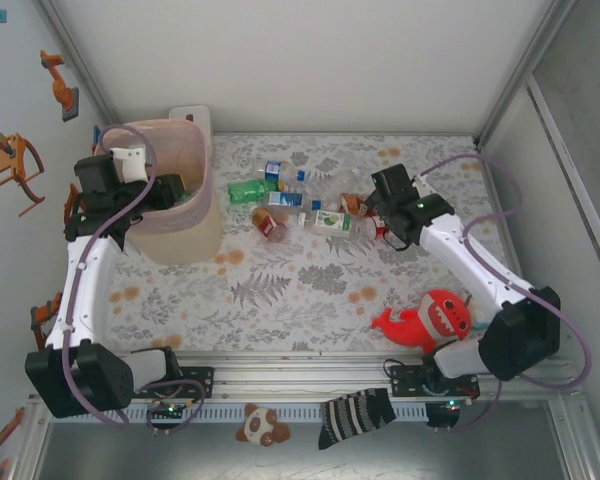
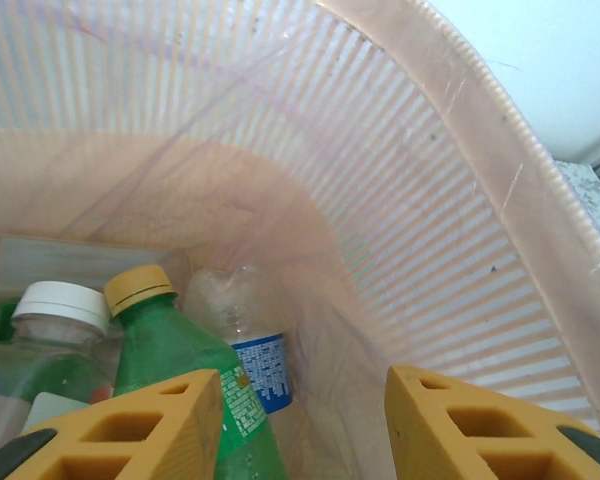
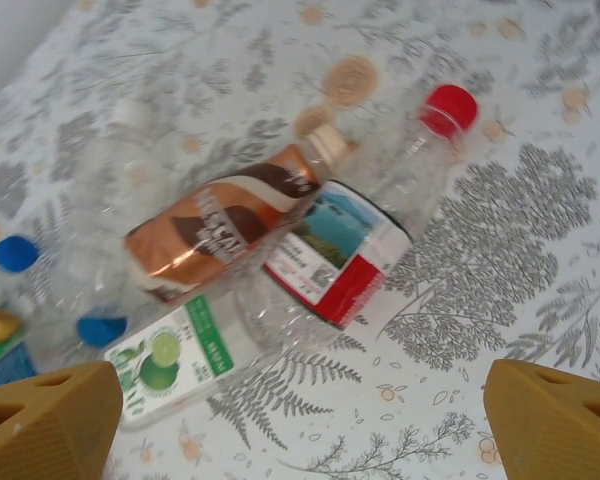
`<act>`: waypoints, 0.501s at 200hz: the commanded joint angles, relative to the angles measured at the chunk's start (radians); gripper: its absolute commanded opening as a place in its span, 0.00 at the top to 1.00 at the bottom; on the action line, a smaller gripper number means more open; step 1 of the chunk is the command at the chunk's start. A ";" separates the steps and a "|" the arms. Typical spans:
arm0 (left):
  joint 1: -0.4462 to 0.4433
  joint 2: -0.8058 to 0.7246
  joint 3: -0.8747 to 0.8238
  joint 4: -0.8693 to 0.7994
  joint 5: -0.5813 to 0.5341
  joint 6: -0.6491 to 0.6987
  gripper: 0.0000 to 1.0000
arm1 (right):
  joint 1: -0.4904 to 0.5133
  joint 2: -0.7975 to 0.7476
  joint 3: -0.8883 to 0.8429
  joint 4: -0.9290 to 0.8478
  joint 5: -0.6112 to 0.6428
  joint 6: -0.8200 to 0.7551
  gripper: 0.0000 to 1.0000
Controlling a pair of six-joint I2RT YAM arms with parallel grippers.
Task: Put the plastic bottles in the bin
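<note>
Top external view: one pink bin (image 1: 180, 240) at far left of the table (image 1: 300, 290), left gripper (image 1: 180, 190) hanging over its mouth; loose heap of bottles (image 1: 300, 205) mid-table, roughly eight, too tangled for a sure count; right gripper (image 1: 385, 228) poised at the heap's right end; one red plush toy (image 1: 425, 320) nearer the arm bases. Left wrist view, down inside the bin: three bottles at the bottom, told apart far better than from above: one green bottle (image 2: 170, 365) with yellow cap, one white-capped bottle (image 2: 50, 340), one blue-labelled bottle (image 2: 252, 355); jaws apart, nothing between the yellow fingers (image 2: 150, 420). Right wrist view, close on the heap: three readable labels, mere specks from above: brown-labelled bottle (image 3: 220, 235), red-capped bottle (image 3: 355, 255) touching it, lime-labelled bottle (image 3: 175, 360) nearest; two blue caps (image 3: 100, 328) toward the left edge; jaws spread wide above, gripping nothing
</note>
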 commanded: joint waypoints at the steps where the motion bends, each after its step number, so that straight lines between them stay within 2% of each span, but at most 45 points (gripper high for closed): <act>1: -0.013 -0.048 -0.028 0.013 -0.032 0.012 0.53 | -0.033 0.059 0.021 -0.045 0.032 0.153 0.07; 100: -0.011 -0.075 -0.032 0.014 -0.043 0.016 0.53 | -0.112 0.327 0.115 0.015 -0.122 0.242 0.09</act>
